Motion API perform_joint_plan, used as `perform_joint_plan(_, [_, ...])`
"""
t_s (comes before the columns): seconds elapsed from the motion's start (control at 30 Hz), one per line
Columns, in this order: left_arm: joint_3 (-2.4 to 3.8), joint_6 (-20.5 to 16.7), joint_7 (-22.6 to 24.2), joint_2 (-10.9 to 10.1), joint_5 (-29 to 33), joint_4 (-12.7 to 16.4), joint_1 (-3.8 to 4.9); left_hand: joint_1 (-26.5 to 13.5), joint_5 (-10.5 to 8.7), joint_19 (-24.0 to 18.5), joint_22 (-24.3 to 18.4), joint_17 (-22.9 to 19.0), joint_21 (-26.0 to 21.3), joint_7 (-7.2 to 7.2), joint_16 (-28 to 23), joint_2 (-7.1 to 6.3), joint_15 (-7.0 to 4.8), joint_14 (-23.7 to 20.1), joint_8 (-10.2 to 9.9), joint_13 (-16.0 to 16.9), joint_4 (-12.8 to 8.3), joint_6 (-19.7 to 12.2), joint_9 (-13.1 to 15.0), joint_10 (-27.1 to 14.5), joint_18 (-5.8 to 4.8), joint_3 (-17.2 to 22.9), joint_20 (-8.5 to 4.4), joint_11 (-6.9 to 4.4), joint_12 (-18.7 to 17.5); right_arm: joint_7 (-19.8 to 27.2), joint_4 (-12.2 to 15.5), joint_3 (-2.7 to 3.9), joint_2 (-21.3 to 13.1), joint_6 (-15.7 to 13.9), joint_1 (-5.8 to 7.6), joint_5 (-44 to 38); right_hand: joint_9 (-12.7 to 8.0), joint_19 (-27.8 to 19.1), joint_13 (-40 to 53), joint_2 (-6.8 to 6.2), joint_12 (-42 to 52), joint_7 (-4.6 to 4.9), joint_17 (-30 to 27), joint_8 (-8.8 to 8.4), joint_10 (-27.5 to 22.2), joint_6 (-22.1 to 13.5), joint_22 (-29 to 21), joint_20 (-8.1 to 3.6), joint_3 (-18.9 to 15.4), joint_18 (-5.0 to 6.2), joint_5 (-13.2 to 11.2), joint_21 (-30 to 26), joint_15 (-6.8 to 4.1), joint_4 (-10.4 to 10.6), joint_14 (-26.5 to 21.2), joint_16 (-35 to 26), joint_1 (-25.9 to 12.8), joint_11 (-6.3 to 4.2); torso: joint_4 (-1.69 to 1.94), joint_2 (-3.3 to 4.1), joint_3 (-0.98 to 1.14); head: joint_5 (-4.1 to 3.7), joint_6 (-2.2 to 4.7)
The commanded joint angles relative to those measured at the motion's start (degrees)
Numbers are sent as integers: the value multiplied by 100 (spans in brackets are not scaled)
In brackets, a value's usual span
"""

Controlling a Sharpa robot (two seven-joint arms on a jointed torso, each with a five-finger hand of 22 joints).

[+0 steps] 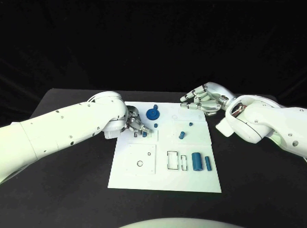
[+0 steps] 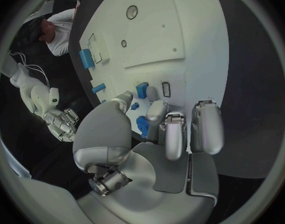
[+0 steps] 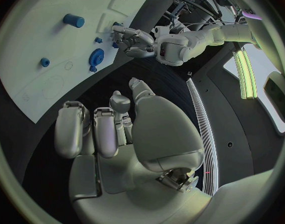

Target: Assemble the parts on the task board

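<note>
Left hand [image 1: 135,124] hovers with fingers apart over small blue parts [image 1: 145,134] on the task board [image 1: 195,183], likely lining up a pick, while right hand [image 1: 203,102] waits empty, fingers loosely curled, beyond its far corner

A black table [image 1: 64,190] lies under the white plate, with a dark backdrop [image 1: 153,42] behind it.

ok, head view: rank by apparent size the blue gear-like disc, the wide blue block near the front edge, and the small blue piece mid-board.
1. Blue disc and wide blue block: look much alike in area, so no firm order.
2. Small blue piece: clearly smallest.
</note>
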Motion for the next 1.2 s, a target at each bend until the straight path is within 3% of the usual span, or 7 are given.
perform_joint_plan(0.03, [33,-6,-98,-98,-16,105,13,13,15,35,416,1509,35,-4,14,67,-42,602,40,5,2,24,6,30,-72,-33,-6,4,24,28,-2,-2,3,56,-4,-30,-10,-27,-5,-3,-38,-20,39,16,-38,-21,-6,-2,9,29,21,-27,-15,38,299,-33,-43,-1,1,-5,4,1,11])
perform_joint_plan(0.27, [252,182,-109,-355,-16,403,189,173,32,-11,338,1509,-60,10,14,192,-36,602,-4,-101,-7,-16,16,-42,-47,-266,-4,13,-52,26,-12,-5,2,53,-5,-25,-10,-27,-5,-3,-38,-20,39,16,-38,-21,-6,-2,9,29,21,-27,-15,38,299,-33,-43,-1,1,1,3,1,38])
perform_joint_plan(0.47, [336,721,-144,-366,-17,110,588,741,59,-76,240,1509,-199,216,14,388,98,602,-506,-277,-100,-367,-272,-206,-22,-360,103,184,-187,20,-30,-10,11,52,-8,-23,-10,-27,-5,-3,-38,-20,39,16,-38,-21,-6,-2,9,29,21,-27,-15,38,299,-33,-43,-1,1,-1,5,35,66])
perform_joint_plan(0.53, [336,824,-148,-306,-17,-98,659,798,65,-75,242,1509,-202,225,14,395,109,602,-541,-280,-101,-357,-303,-211,-21,-352,116,193,-188,19,-37,-11,18,52,-8,-23,-10,-27,-5,-3,-38,-20,39,16,-38,-21,-6,-2,9,29,21,-27,-15,38,299,-33,-43,-1,-2,0,12,43,78])
perform_joint_plan(0.7, [316,865,-134,-74,-17,-770,754,822,59,-53,281,1509,-173,232,14,321,122,602,-577,-256,-50,-296,-351,-200,-28,-420,138,204,-162,23,-55,-12,42,58,-10,-23,-11,-34,-3,-7,-36,-20,25,15,-39,-26,-21,-2,6,32,23,-36,-15,43,295,-45,-46,-2,-11,15,-4,39,99])
perform_joint_plan(0.9, [260,778,-111,148,-22,-1304,777,653,52,-7,357,1509,-110,202,14,232,110,602,-541,-180,30,-165,-362,-145,-44,-674,140,183,-86,22,-69,-12,57,69,-10,-25,-11,-35,1,-16,-30,-22,25,16,-38,-30,-22,-2,8,32,28,-38,-16,33,293,-46,-29,-4,-5,17,-8,37,89])
perform_joint_plan(1.2, [112,817,-111,517,-23,-1883,758,397,47,-5,365,1509,-128,191,14,305,101,602,-527,-181,30,-161,-353,-159,-43,-1111,129,174,-75,39,-76,-13,89,98,-12,-46,-10,-39,3,-56,-21,-26,19,23,-41,-31,-34,-6,24,34,30,-49,-22,-21,291,-58,54,-10,-19,22,-5,71,81])
